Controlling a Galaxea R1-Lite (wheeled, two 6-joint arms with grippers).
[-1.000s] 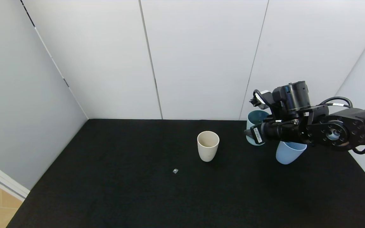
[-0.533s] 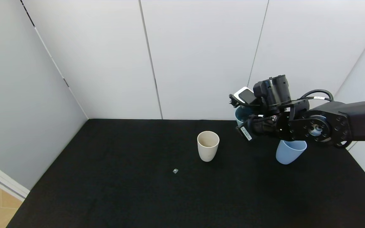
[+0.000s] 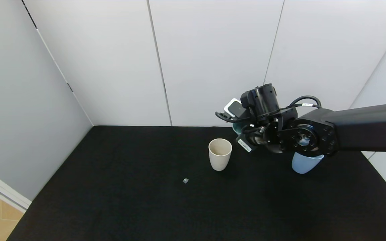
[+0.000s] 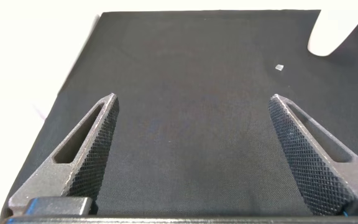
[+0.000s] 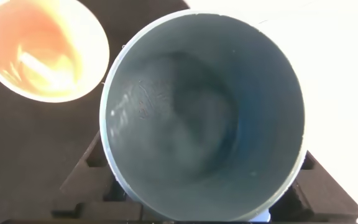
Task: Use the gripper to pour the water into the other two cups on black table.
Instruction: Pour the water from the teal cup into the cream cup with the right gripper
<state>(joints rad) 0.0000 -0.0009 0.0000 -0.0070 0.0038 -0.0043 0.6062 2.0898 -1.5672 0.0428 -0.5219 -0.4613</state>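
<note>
- One black table (image 3: pixel 139 207) spreads under everything, my arms above it.
- My right gripper (image 3: pixel 243 129), toward the far right corner, clamps the teal cup (image 5: pixel 204 118) with water (image 5: pixel 185 130) inside.
- My left gripper (image 4: pixel 191 155) hangs spread wide over the near left.
- Beige cup (image 3: pixel 219 154) stands mid-table; blue cup (image 3: pixel 305 164) near the right edge.

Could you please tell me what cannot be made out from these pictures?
- Head view: the right gripper fingers and most of the teal cup, hidden by the arm.
- Head view: the blue cup rim, behind the arm.
- Left wrist view: the beige cup, cut off by the edge.
</note>
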